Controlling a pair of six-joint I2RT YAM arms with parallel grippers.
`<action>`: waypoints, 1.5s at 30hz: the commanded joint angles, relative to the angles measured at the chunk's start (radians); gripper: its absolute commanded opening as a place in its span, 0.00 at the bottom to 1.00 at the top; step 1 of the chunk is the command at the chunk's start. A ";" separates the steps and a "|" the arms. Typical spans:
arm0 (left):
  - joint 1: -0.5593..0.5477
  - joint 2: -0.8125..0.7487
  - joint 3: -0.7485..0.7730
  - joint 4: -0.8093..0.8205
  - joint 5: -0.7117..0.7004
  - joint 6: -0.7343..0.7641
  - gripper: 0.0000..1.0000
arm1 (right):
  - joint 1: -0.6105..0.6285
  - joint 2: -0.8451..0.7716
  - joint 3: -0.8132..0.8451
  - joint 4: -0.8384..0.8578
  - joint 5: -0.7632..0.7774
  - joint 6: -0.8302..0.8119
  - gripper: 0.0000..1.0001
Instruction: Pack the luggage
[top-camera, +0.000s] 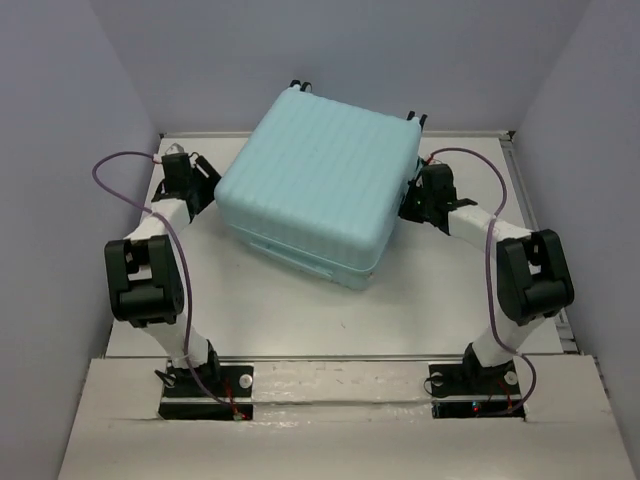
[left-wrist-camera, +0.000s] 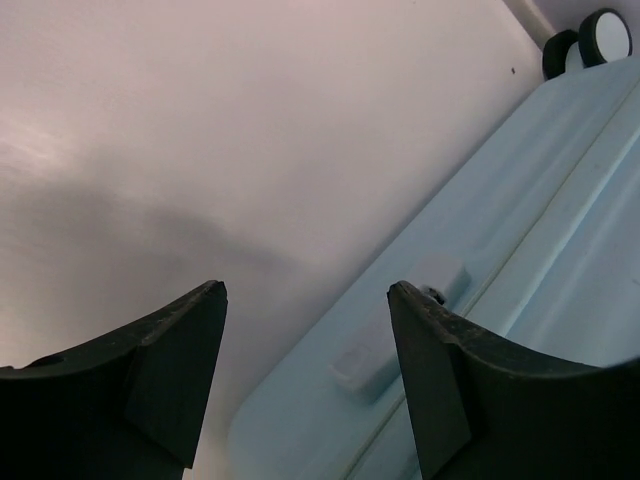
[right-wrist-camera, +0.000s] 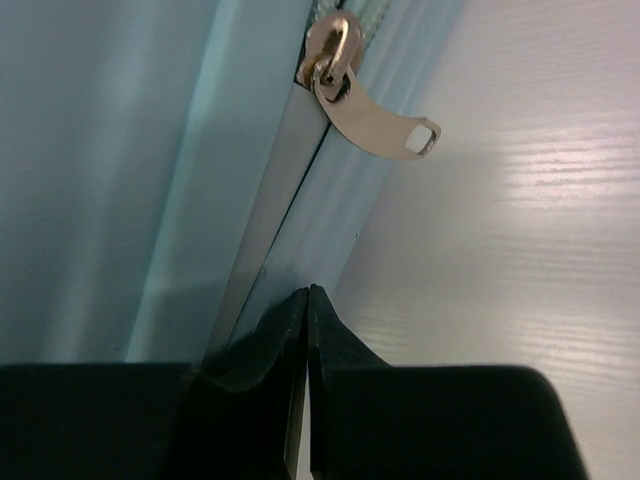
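White table (top-camera: 300, 310): bears the luggage; both arm bases sit at its near edge.
Luggage (top-camera: 315, 180): pale mint-blue ribbed shell, closed, lying flat at the far middle of the table, turned askew, between the two grippers.
Left gripper (left-wrist-camera: 305, 300): just beside the luggage's left side wall, fingers spread apart, nothing between them.
Right gripper (right-wrist-camera: 308, 295): at the right side wall by the seam, fingers pressed together on nothing.
Wheels (left-wrist-camera: 590, 40): black-and-white pair at a far corner.
Zipper pull (right-wrist-camera: 375, 125): gold-coloured, sticking out from the seam, apart from the right fingertips.

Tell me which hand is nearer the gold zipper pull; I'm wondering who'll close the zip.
Right. The right hand, shut, sits just short of the zipper pull along the luggage's right-side seam; the left hand, open, is across the luggage beside a pale side fitting.
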 joint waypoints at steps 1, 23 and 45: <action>-0.090 -0.228 -0.179 -0.053 0.085 0.066 0.77 | 0.046 0.064 0.165 0.190 -0.322 -0.007 0.10; -0.104 -0.824 -0.232 -0.129 -0.093 0.057 0.84 | -0.039 0.074 0.423 -0.161 -0.404 -0.029 0.56; -0.754 -1.175 -0.455 -0.229 -0.089 -0.081 0.25 | -0.183 -0.851 -0.591 0.237 -0.447 -0.072 0.25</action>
